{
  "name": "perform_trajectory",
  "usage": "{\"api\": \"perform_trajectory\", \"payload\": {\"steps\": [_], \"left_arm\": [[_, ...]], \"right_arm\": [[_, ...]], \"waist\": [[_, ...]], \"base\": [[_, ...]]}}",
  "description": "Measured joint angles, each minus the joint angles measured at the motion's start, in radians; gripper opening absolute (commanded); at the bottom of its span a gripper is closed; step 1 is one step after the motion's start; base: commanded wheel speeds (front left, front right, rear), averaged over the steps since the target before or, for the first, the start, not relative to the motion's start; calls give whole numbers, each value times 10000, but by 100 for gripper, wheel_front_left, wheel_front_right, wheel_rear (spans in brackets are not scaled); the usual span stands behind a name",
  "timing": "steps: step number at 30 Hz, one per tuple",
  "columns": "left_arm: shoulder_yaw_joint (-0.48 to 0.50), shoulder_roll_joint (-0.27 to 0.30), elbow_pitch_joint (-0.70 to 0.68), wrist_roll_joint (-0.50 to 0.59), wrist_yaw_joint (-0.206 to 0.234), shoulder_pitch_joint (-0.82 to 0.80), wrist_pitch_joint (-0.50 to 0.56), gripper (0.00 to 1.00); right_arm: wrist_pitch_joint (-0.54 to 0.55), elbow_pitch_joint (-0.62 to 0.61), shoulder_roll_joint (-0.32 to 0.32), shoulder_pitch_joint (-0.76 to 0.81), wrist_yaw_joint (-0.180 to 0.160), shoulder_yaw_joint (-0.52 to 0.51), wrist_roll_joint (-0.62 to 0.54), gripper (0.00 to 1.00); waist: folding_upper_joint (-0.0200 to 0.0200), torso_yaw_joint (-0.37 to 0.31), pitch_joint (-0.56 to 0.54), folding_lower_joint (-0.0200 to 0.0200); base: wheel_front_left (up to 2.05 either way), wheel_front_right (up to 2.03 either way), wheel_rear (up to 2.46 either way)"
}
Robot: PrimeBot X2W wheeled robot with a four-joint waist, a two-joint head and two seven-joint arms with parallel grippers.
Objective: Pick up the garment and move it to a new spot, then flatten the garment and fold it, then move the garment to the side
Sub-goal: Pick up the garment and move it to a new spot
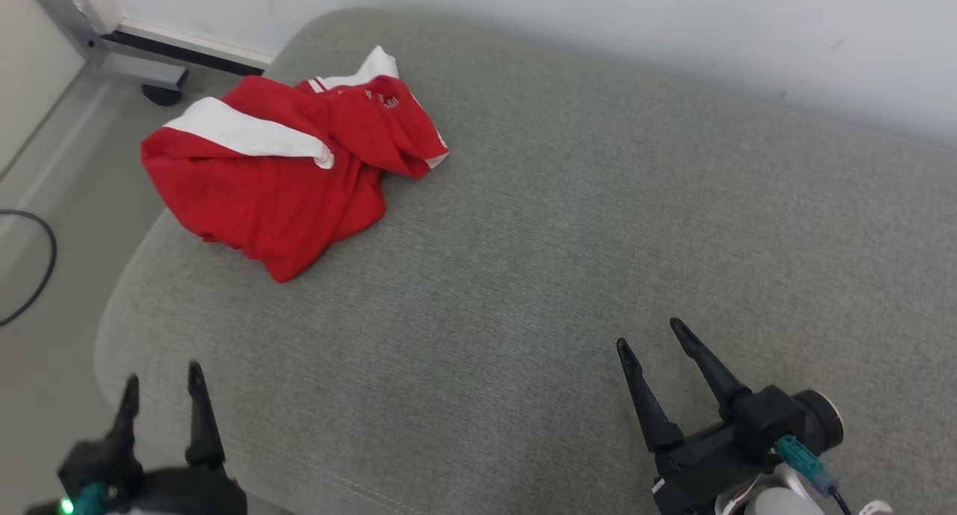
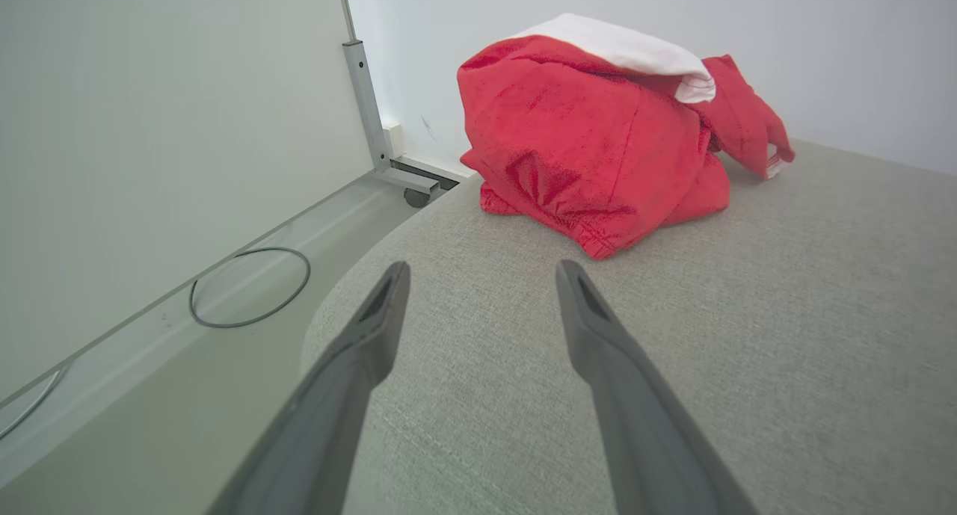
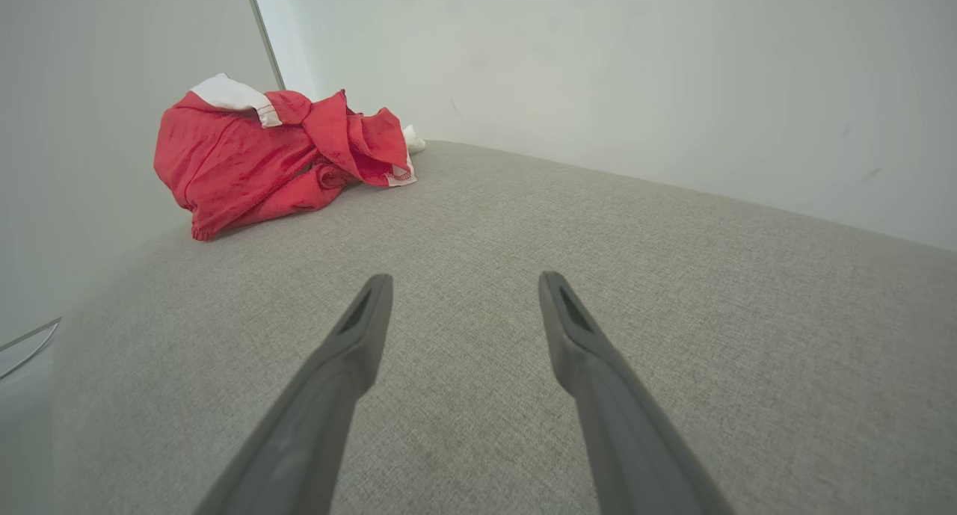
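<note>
Grey woven upholstery covers the broad cushion [image 1: 568, 223] in front of me, its rounded edge falling away to a pale floor [image 1: 52, 201] on my left and a white wall [image 1: 673, 22] running along its far side. On the floor a thin black cable [image 1: 37, 276] curves in a loop, and farther back a metal frame foot [image 1: 134, 59] stands on a dark caster beside the wall. The red garment [image 1: 277, 193] lies in a crumpled heap on the far left part of the cushion, right at its left edge, well apart from both of my arms. Broad white bands cross its top folds, and some small white lettering shows on the red cloth, too small for me to read. My left tool [image 1: 164, 374] hangs over the near left corner of the cushion, fingers spread wide and grasping nothing; from its wrist camera the garment sits straight ahead beyond the fingertips, bunched high with a white band on top. My right tool [image 1: 649, 332] sits over the near right part of the cushion, likewise released, with bare fabric between its two dark fingers; from its wrist camera the garment lies far off toward the upper left.
</note>
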Motion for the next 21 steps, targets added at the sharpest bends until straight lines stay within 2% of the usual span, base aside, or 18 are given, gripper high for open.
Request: {"api": "perform_trajectory", "payload": {"steps": [7,10,14,21], "left_arm": [[242,410,723,280,-437,-1728,0,100],[144,767,1283,272,-598,-2643,0,100],[-50,1162,2008,382,-667,-3621,0,100],[-167,2196,3369,474,-690,-5371,0,100]], "right_arm": [[0,-290,-301,-343,0,178,111,100],[0,-407,-424,-479,0,320,197,100],[-2,-621,-476,-789,0,545,270,100],[0,-731,-621,-966,0,579,370,100]], "waist": [[0,-416,544,0],[0,-599,807,1],[0,-920,1123,1],[0,-1471,1720,0]], "base": [[0,0,0],[0,0,0],[0,0,0],[0,0,0]]}}
